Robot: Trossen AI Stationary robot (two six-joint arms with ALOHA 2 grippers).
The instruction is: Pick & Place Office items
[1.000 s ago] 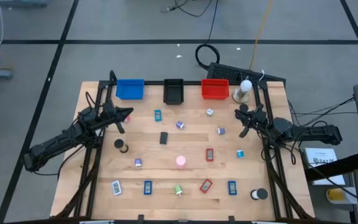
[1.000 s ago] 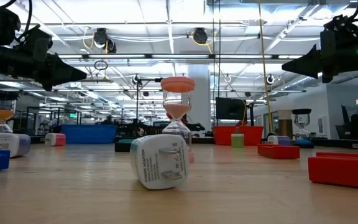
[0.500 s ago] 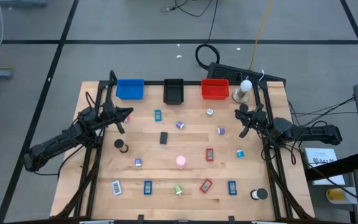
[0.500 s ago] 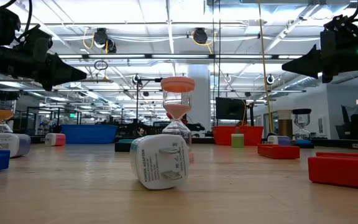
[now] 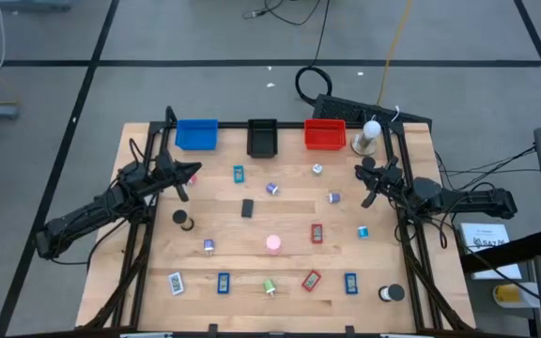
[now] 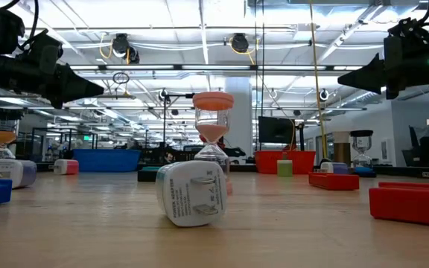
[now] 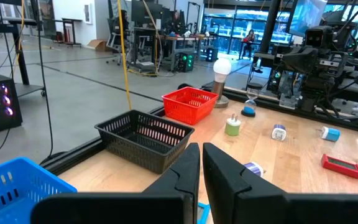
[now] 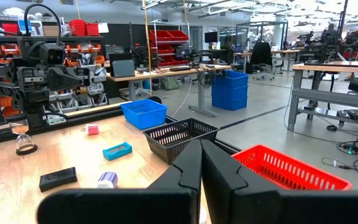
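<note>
The office items lie scattered over the wooden table [image 5: 280, 291]: a teal rectangle [image 5: 239, 174], a purple cylinder [image 5: 272, 188], a black rectangle [image 5: 247, 208], a pink-topped hourglass [image 5: 273, 244], a red rectangle [image 5: 316, 233] and several more. My left gripper [image 5: 182, 188] hangs above the table's left side, shut and holding nothing; in its wrist view the fingers [image 7: 191, 171] meet. My right gripper [image 5: 368, 194] hangs above the right side, also shut with nothing between its fingers [image 8: 191, 165]. In the low view both grippers [image 6: 95, 88] [image 6: 345, 77] point level, high over the items.
Along the far edge stand a blue tray [image 5: 196, 134], a black tray [image 5: 262, 138] and a red tray [image 5: 325, 134], with a white ball-topped stand [image 5: 368, 136] at the far right. A white plug adapter [image 6: 192, 192] lies near the front edge.
</note>
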